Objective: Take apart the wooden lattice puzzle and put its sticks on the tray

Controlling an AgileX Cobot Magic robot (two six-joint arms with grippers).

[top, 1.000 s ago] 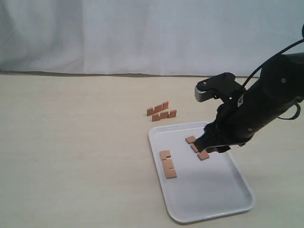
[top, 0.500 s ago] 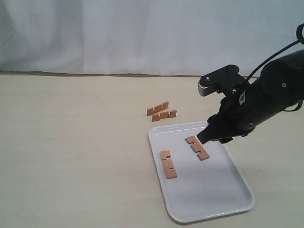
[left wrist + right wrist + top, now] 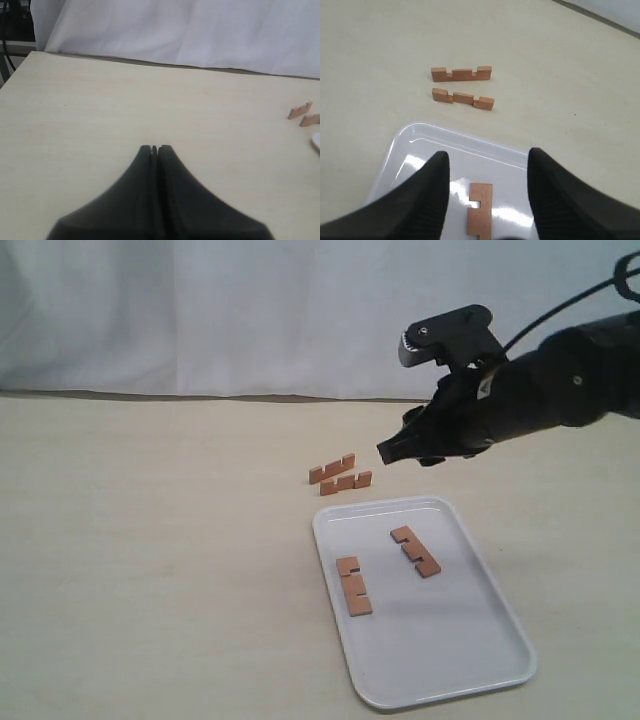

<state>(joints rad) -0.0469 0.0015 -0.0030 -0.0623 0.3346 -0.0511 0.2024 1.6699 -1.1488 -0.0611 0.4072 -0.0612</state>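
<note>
A: Where's the puzzle rn?

B: In pieces: four short, flat, reddish-brown notched wooden sticks, none interlocked. Two lie on the large flat white rectangular plastic tray [image 3: 430, 655]. Two are on the pale beige tabletop [image 3: 150, 570], just past the tray's far-left corner.

A: Tray pair, which way do they point?

B: Both lie flat, apart from each other. Left tray stick [image 3: 353, 586]: long axis approx along the tray's long side, near the left rim. Right tray stick [image 3: 415, 551]: long axis diagonal, far end toward the far rim, near end swung to the right in the ext. view.

A: Table pair?

B: Side by side, approx parallel, close w/ a small gap. Long axes run crosswise, roughly along the tray's short far rim. Rear table stick [image 3: 332, 469] stands on edge, notches up. Front table stick [image 3: 346, 481]: its notches face up too.

A: Grippers?

B: R gripper [image 3: 392, 452], black, is raised in the air near the tray's far rim, close to the table pair, touching nothing. Jaws are apart, nothing btwn them. In the R wrist view its fingers [image 3: 437, 172] frame the tray's far end, w/ one flat stick there. L gripper [image 3: 155, 148] sits over bare tabletop, well away from the tray, jaws pressed together, holding nothing.
</note>
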